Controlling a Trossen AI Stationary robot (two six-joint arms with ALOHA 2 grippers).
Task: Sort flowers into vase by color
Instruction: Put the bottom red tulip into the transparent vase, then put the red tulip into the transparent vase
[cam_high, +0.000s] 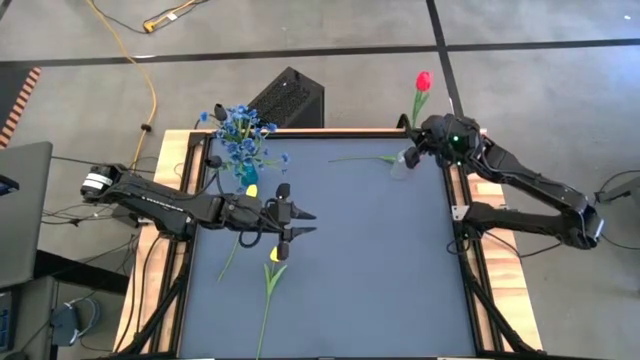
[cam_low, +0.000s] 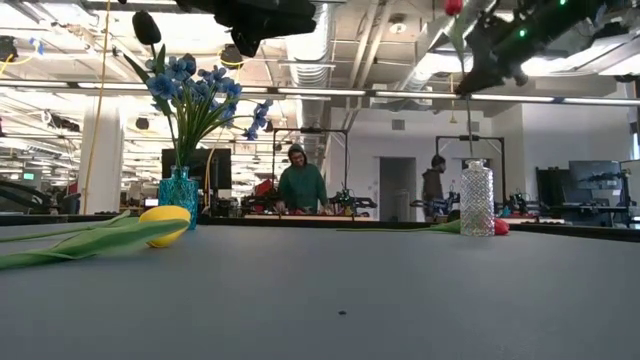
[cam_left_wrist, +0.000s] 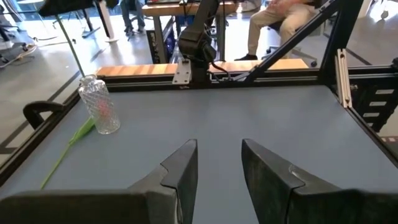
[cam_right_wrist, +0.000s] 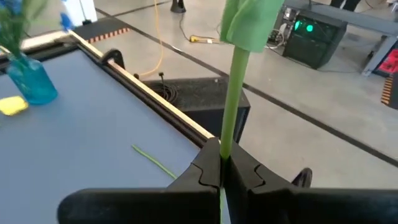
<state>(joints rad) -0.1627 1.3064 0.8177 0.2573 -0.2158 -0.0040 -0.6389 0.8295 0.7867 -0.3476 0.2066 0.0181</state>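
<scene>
Right end effector (cam_right_wrist: 221, 176) pinches a red tulip (cam_high: 423, 82) low on its thin stem above the clear vase (cam_high: 401, 163). Light and bendy, the flower likely sways; a stem grip suits. Left end effector (cam_high: 300, 221) hovers narrowly parted, empty, over the surface (cam_high: 380, 260).

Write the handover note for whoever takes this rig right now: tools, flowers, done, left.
Right tool: shut on a red tulip by its stem, above the clear vase.
Left tool: empty, jaws apart, above the table's left-middle.
Done: blue flowers in the blue vase.
Left: held tulip into the clear vase; another red tulip lies beside it; two yellow tulips lie on the table, with no third vase in view.
</scene>
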